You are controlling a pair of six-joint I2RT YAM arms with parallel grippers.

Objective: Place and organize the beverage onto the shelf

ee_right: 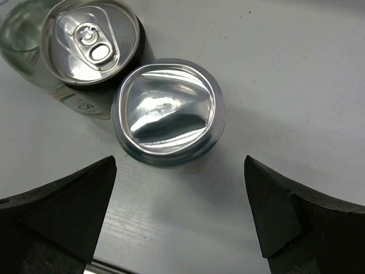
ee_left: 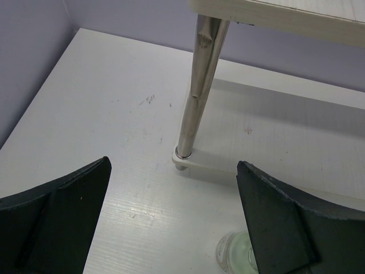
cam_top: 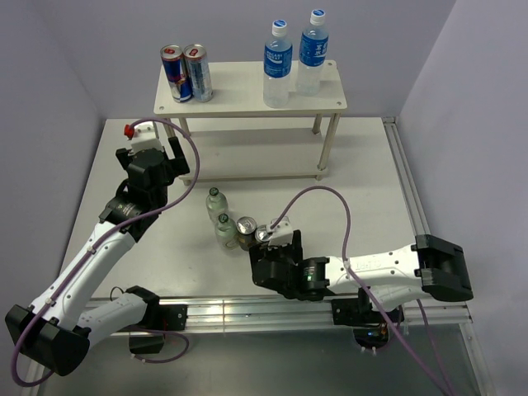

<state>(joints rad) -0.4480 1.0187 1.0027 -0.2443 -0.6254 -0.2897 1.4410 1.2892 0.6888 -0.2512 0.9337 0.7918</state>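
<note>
The cream-white shelf stands at the back. Two blue-labelled, white-capped bottles stand on the right of its top board. Two green-capped bottles and two dark silver-topped cans stand close together on the table in front of it. My right gripper is open and empty, just short of the nearer can, with the other can behind it. My left gripper is open and empty near the shelf's front left leg. A green-capped bottle shows by its right finger.
Two tall blue-and-silver cans stand on the left of the shelf's top board. The shelf's lower board shows nothing standing on it in the part I can see. Walls close in on three sides. A metal rail runs along the near edge.
</note>
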